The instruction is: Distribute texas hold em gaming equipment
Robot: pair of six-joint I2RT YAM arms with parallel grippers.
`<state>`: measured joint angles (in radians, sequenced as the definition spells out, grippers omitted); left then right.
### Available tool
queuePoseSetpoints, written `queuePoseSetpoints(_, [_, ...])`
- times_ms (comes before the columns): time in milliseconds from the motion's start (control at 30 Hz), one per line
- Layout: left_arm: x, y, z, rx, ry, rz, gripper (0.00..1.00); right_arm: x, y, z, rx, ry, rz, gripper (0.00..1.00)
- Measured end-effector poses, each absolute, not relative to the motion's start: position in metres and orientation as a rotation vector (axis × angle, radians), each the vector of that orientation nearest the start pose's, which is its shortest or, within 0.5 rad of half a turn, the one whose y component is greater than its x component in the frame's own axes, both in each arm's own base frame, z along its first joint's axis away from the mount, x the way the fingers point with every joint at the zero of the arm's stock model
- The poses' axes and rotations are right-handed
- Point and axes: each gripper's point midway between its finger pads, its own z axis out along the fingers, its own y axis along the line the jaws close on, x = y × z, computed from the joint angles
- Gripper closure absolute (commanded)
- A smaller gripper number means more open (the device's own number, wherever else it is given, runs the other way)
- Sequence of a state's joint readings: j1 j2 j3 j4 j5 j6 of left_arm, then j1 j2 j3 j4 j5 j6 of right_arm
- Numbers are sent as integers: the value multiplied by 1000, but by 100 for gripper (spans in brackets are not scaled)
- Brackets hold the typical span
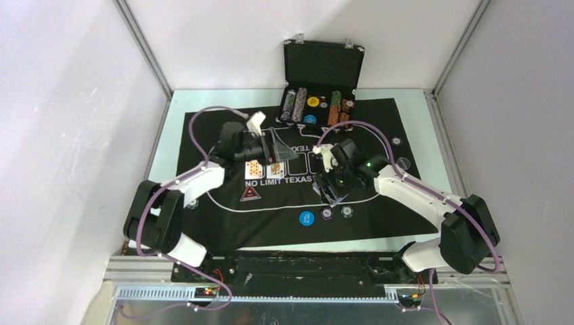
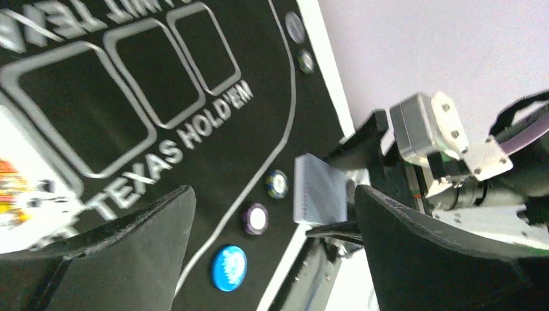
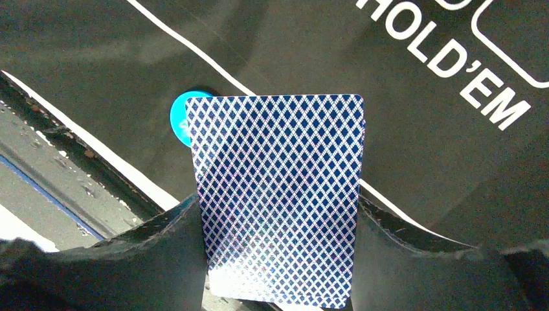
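— Nearest the bases, what's on the mat [image 1: 216,203]?
— A blue button [image 1: 306,217] and a purple chip [image 1: 327,214]. Beyond them, the right gripper [image 1: 332,186] clamps the card deck [image 3: 278,194]; the left gripper [image 1: 274,149] gapes empty beside two face-up cards [image 1: 253,170]. Farthest, the open case [image 1: 323,64].

Card deck [image 3: 280,194]: blue-white diamond lattice back. Mat [image 1: 223,217]: black, white lettering. Button [image 1: 306,218]: blue.

The right claw [image 3: 280,259] grips blue-backed cards [image 3: 278,194] above the felt mat [image 3: 414,162]; a blue chip [image 3: 178,116] peeks behind.
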<state>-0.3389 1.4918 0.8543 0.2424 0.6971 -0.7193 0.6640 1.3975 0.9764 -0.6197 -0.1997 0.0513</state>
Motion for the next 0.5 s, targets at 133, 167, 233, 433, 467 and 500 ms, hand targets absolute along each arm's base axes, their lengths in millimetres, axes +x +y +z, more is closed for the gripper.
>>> queuePoseSetpoints(133, [300,-292,160,157,2179,-1493,0,222,224,96,-883,2508,527,100])
queuePoseSetpoints(167, [297,-296,158,165,2185,-1511,0,222,225,96,-886,2506,529,100])
queuePoseSetpoints(233, [286,-310,149,184,2217,-1571,0,222,225,97,-891,2504,534,100])
queuePoseSetpoints(433, [271,-328,130,207,2281,-1618,0,220,228,98,-901,2493,545,100])
queuePoseSetpoints(467, [268,-331,127,209,2295,-1623,0,219,228,99,-904,2491,547,100])
queuePoseSetpoints(500, [266,-334,124,212,2307,-1628,0,219,229,99,-906,2488,549,100])
